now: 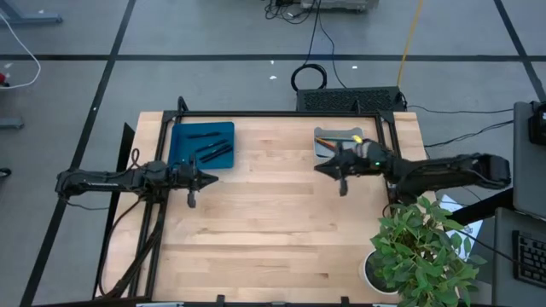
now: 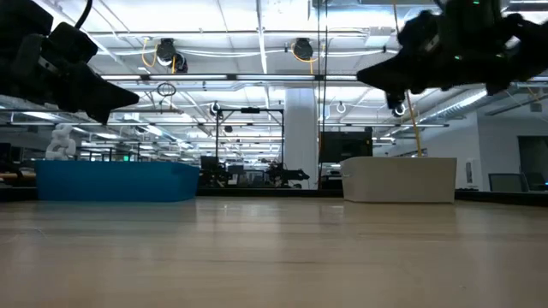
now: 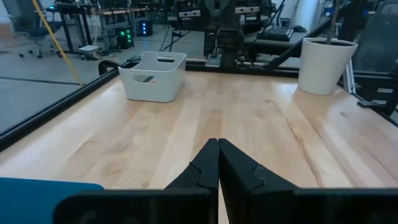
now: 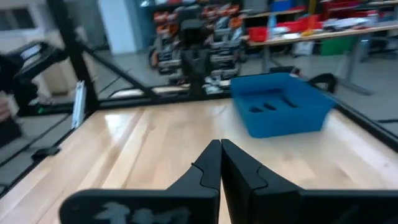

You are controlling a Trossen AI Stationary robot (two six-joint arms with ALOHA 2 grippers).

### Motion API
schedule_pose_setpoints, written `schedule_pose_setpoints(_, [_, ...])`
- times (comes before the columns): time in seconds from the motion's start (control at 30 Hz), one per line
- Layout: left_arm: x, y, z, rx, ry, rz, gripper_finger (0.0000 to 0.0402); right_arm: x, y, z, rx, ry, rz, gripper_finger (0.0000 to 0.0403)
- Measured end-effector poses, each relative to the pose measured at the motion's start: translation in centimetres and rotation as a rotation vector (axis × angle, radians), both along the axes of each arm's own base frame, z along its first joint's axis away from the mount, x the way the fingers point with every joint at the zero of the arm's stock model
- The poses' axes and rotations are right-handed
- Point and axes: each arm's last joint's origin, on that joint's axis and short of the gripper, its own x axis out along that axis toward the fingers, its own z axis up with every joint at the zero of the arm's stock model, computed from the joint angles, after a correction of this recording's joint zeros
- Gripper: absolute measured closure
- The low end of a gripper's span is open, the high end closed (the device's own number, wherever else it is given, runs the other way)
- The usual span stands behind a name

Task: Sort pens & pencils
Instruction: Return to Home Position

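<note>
A blue tray (image 1: 202, 142) stands at the table's far left with several black pens (image 1: 210, 149) lying in it; the pens (image 4: 268, 104) also show in the right wrist view. A grey-white bin (image 1: 339, 141) at the far right holds an orange pencil (image 1: 339, 137). My left gripper (image 1: 215, 178) hovers shut just in front of the blue tray, holding nothing. My right gripper (image 1: 317, 169) hovers shut in front of the bin, holding nothing. Both point toward the table's middle, above the wood.
A potted plant (image 1: 422, 251) in a white pot (image 3: 324, 64) stands at the table's near right corner. A black frame (image 1: 281, 112) runs along the table's far edge and sides. Bare wood lies between the two grippers and toward the near edge.
</note>
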Motion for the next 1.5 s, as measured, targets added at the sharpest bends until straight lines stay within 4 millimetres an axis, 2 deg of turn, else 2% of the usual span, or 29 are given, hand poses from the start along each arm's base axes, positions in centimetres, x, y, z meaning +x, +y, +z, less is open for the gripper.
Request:
schedule_pose_setpoints(0.23, [0.0, 0.0, 0.0, 0.0, 0.0, 0.002, 0.0376, -5.0, 0.1, -2.0, 0.071, -0.081, -0.03, 0.0403])
schedule_pose_setpoints(0.3, [0.0, 0.0, 0.0, -0.005, -0.005, 0.003, 0.0375, -5.9, 0.2, -2.6, 0.076, -0.098, -0.043, 0.0403])
schedule_pose_setpoints(0.43, [0.0, 0.0, 0.2, -0.005, -0.024, 0.007, 0.0382, -6.6, 0.0, -1.9, 0.009, -0.172, -0.072, 0.0403])
schedule_pose_setpoints(0.6, [0.0, 0.0, 0.3, -0.005, -0.032, 0.007, 0.0396, -6.7, -0.2, -3.1, -0.03, -0.049, -0.14, 0.0403])
schedule_pose_setpoints(0.77, [0.0, 0.0, 0.3, -0.005, -0.036, 0.007, 0.0392, -6.2, 0.6, -4.4, -0.05, 0.08, -0.194, 0.0403])
schedule_pose_setpoints(1.0, [0.0, 0.0, 0.3, -0.005, -0.037, 0.007, 0.0365, -5.7, 1.4, -3.0, -0.225, -0.064, -0.204, 0.0403])
schedule_pose_setpoints(1.3, [0.0, 0.0, 0.3, -0.005, -0.04, 0.006, 0.036, -6.0, 1.5, -3.6, -0.16, 0.004, -0.168, 0.0403])
schedule_pose_setpoints(1.5, [0.0, 0.0, 0.4, -0.005, -0.041, 0.005, 0.036, -6.9, 1.7, -3.6, -0.132, 0.03, -0.168, 0.0403])
